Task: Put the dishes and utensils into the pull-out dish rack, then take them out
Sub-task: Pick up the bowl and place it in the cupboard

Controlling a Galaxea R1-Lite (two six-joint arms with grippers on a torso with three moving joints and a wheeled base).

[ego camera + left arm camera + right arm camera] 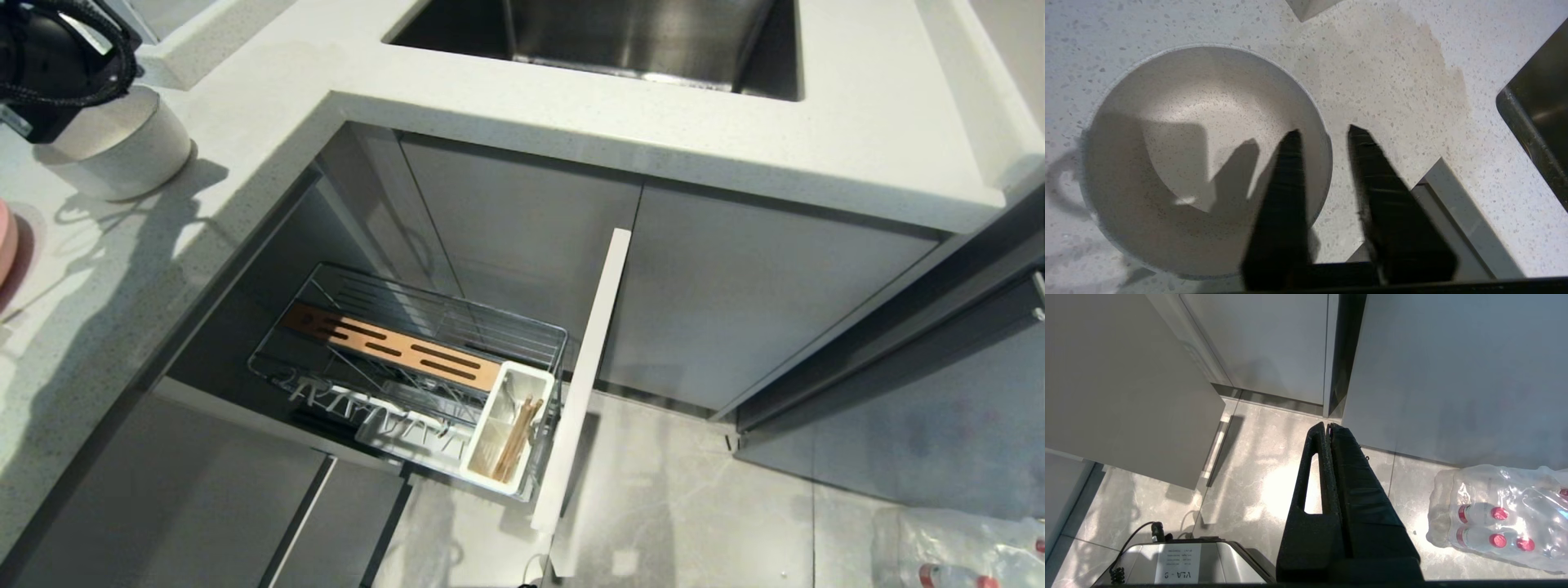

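Note:
A white round bowl (122,151) (1180,163) stands upright on the speckled counter at the far left. My left gripper (1325,130) hangs open just over its rim, one finger above the bowl's inside and the other outside it, holding nothing. In the head view only the left wrist (49,57) shows above the bowl. The pull-out dish rack (506,322) is drawn out below the counter. Its wooden insert (392,347) lies across it, and wooden chopsticks (516,441) stand in the white caddy (490,416). My right gripper (1329,425) is shut and empty, pointing at the floor.
The rack's tall pale front panel (588,367) juts into the floor space. A steel sink (620,41) is set in the counter behind. A sliver of a pink dish (6,241) shows at the left edge. A wrapped pack of water bottles (1494,514) lies on the floor.

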